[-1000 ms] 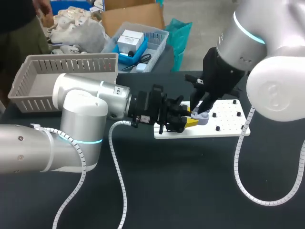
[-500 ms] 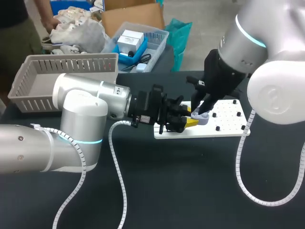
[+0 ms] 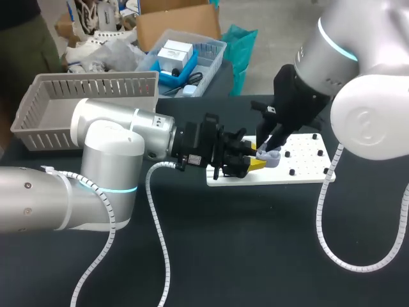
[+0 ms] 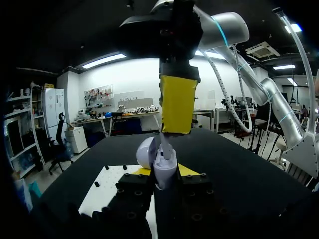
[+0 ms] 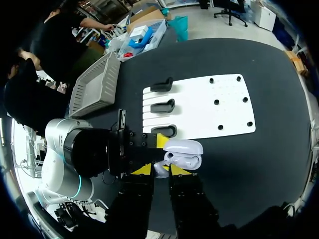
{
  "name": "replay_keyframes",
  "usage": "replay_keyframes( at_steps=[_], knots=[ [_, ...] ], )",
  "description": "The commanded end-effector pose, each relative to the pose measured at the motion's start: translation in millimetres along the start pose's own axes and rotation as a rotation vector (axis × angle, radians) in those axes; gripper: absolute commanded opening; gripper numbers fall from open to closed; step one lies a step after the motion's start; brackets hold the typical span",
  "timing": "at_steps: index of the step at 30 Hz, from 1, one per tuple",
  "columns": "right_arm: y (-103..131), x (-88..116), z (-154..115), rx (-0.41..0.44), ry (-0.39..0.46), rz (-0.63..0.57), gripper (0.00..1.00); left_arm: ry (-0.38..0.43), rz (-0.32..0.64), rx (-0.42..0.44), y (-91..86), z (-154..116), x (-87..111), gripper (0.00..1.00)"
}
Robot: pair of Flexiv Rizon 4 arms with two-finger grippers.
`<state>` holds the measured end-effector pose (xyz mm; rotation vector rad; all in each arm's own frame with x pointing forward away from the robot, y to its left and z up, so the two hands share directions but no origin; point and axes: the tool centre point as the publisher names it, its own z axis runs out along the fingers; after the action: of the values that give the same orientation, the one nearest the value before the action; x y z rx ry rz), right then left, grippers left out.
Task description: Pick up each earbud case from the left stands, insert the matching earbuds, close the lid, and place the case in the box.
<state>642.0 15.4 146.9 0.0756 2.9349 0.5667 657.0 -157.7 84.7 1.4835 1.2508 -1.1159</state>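
Lilac case [image 5: 185, 149], lid open, sits clamped in our left gripper [image 4: 163, 172] above the board [image 5: 224, 109] — our right gripper [image 3: 269, 148] pinches an earbud [image 5: 159, 168] at its well. Pushed off-line, it could jam — or twist the case loose.

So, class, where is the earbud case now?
Head view, right of centre: the case sits in the left gripper over the middle of the board, right gripper just above.

earbud case [image 5: 183, 148]: pale lilac-white. earbud [image 5: 160, 169]: white. board [image 5: 209, 119]: white, black pegs [image 5: 217, 101], 3 black stands [image 5: 163, 105]. desk [image 3: 255, 243]: black. basket [image 3: 89, 84]: grey, slatted.
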Motion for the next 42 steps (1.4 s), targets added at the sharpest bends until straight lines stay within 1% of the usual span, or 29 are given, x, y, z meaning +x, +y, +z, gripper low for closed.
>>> replay_keyframes(
  at_steps=[1,20,42],
  knots=[
    [0.3,-2.2,2.0,-0.004,0.003,0.001,0.0,0.0,0.001,-0.003,-1.0,-0.2,0.1,0.0],
    [-2.3,-6.5,6.7,-0.006,-0.001,0.025,0.0,0.0,0.001,-0.003,-1.0,-0.2,0.1,0.0],
    [-5.5,-5.3,9.2,0.002,-0.003,0.036,0.0,0.0,0.001,-0.003,-1.0,-0.2,0.1,0.0]
  ],
)
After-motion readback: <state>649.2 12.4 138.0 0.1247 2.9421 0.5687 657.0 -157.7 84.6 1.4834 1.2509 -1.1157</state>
